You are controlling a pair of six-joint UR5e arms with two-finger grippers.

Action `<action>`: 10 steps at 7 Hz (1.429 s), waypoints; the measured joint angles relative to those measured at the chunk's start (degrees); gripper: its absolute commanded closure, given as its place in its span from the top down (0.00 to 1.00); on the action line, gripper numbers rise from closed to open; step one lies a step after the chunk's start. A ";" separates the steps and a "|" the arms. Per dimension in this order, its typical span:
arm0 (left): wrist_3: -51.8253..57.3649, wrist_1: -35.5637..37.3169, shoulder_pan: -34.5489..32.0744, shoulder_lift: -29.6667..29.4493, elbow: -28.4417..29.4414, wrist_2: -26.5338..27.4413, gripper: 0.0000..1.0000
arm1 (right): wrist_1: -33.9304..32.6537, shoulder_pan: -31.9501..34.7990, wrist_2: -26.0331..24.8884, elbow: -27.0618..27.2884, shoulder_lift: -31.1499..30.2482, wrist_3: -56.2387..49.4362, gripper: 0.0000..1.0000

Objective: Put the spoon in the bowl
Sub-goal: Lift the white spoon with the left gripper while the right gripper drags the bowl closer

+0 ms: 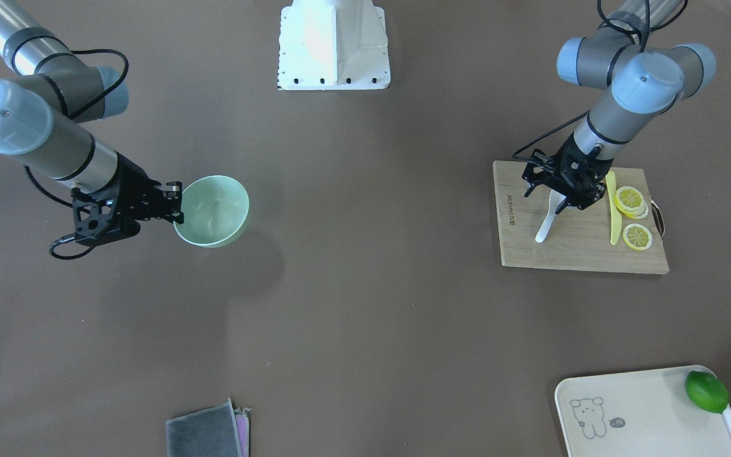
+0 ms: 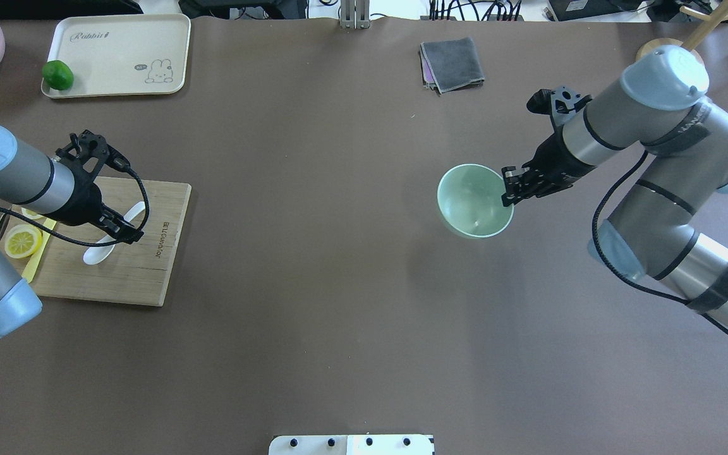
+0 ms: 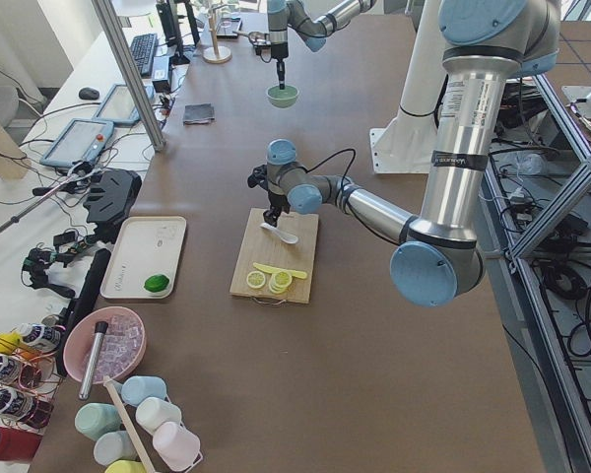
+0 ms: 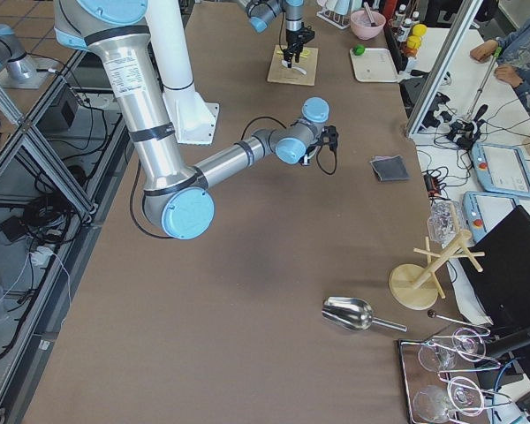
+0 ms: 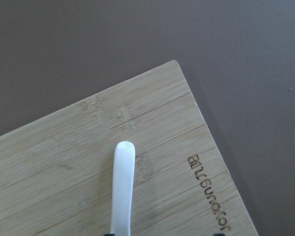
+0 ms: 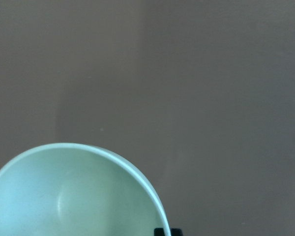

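Over on the robot's left side of the brown table (image 2: 339,303), the small glossy white soup spoon (image 1: 544,227) is lying on the bamboo cutting board (image 1: 581,254). Its scoop end points toward the robot and its handle tip toward the far edge. The left gripper (image 2: 125,232) is right down over it. From the left wrist view the jaws look spread, with the handle sitting between them and much closer to one finger, so it isn't pinched as far as I can see. Just beside the spoon on the same board are a thin yellow strip (image 1: 613,216) and a few lemon slices (image 1: 632,202). Well apart from all that, on the other side of the table, the right gripper (image 2: 508,193) is clamped on the rim of the round pale mint-green bowl (image 2: 474,202). The bowl is empty and looks tilted, and its shadow falls off to one side on the table, so I'd say it's held up in the air. Also around are a green lime (image 1: 706,391) on a cream tray (image 1: 645,412) and a folded grey cloth (image 1: 204,435).
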 measured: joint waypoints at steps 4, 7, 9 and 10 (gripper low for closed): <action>5.70 -0.10 0.10 -0.44 3.94 2.66 0.00 | -0.16 -15.44 -13.30 1.42 8.34 17.31 0.00; 5.21 0.37 -0.05 -1.46 3.76 -0.70 0.00 | -0.42 -22.62 -20.51 0.52 12.08 22.51 0.00; -2.77 0.82 -0.11 -6.94 2.78 -3.78 0.00 | -0.52 -25.43 -24.62 -1.23 14.24 24.44 0.00; -9.43 0.96 0.53 -11.06 2.60 -4.25 0.00 | -0.63 -25.52 -25.66 -1.93 14.76 24.62 0.00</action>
